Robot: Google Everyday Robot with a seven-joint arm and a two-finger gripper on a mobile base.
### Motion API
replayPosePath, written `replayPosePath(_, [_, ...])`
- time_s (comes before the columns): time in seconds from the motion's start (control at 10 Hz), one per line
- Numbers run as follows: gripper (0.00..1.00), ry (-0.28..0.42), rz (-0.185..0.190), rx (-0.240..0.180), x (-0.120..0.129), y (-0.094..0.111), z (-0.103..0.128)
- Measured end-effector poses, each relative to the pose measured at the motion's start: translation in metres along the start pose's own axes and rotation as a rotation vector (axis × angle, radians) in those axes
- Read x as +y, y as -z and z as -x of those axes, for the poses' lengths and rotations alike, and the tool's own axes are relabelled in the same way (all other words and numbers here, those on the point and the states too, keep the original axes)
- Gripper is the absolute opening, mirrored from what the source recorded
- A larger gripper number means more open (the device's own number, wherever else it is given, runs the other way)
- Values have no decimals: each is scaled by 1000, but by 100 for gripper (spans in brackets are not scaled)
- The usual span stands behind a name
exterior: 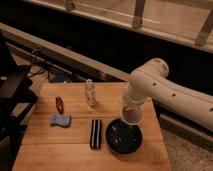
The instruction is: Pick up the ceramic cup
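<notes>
The ceramic cup [132, 116] is small and cream-white with a darker inside. It hangs at the end of my white arm, just above the far rim of the black round plate [123, 137]. My gripper [131, 111] points down from the wrist and is shut on the cup, which hides most of it. The arm reaches in from the right over the wooden table [75, 140].
A slim clear bottle [90, 93] stands at the table's back middle. A red object [59, 104] and a blue sponge [60, 120] lie at the left. A black bar [95, 133] lies left of the plate. A dark chair [12, 95] stands at the far left.
</notes>
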Motion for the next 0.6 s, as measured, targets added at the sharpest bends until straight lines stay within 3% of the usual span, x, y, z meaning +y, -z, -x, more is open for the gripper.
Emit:
replayPosePath(0.2, [1,4,45,0,1,-10,1])
replayPosePath(0.4, [1,5,38,6,5,-19,-3])
replayPosePath(0.6, [1,10,40,5,1,-14,0])
